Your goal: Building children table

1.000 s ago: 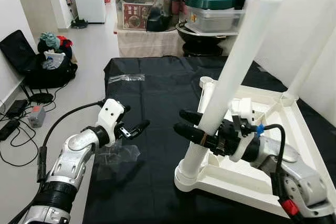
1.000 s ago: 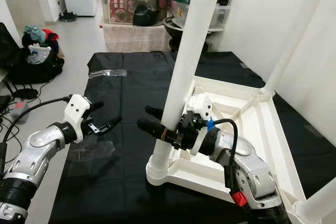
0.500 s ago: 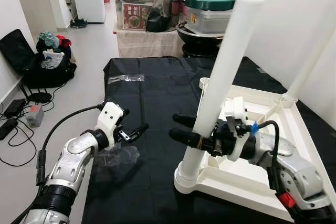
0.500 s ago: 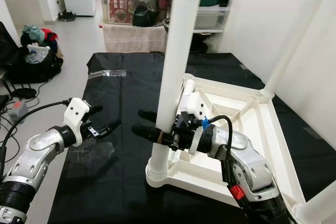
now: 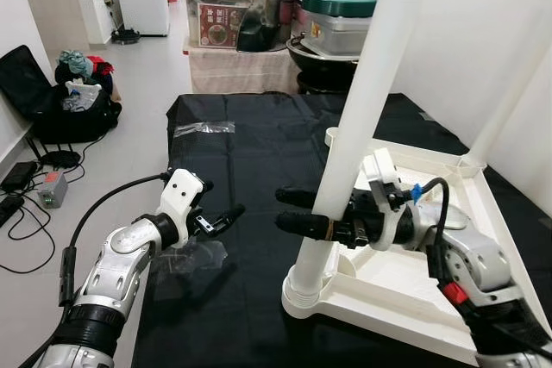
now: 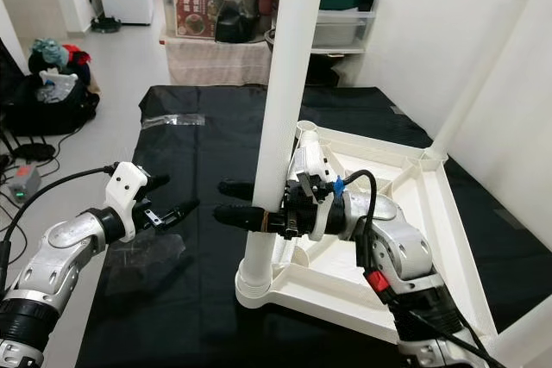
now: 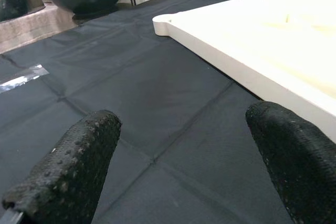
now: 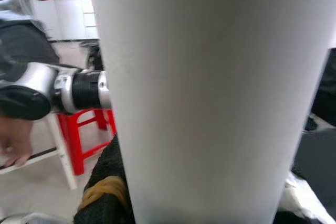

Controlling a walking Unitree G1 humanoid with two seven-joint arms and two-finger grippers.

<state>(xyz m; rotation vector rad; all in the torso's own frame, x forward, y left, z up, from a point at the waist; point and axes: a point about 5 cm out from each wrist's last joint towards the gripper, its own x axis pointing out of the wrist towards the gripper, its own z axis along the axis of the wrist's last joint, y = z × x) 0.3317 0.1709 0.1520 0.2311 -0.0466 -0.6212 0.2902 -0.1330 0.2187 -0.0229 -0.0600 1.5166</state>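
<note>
White leg (image 5: 358, 122) rising nearly upright at centre frame, foot in the near corner of the upturned tabletop (image 5: 431, 290), right gripper (image 5: 297, 210) pinching its lower part, left gripper (image 5: 226, 215) spread wide over black cloth (image 5: 250, 148) at lower left

Ahead of my left gripper a strip of clear tape (image 5: 205, 127) on the black cloth (image 5: 250, 152), beyond it a green-lidded pot (image 5: 341, 4), black bag (image 5: 73, 109) on the floor (image 5: 147, 75) far left
</note>
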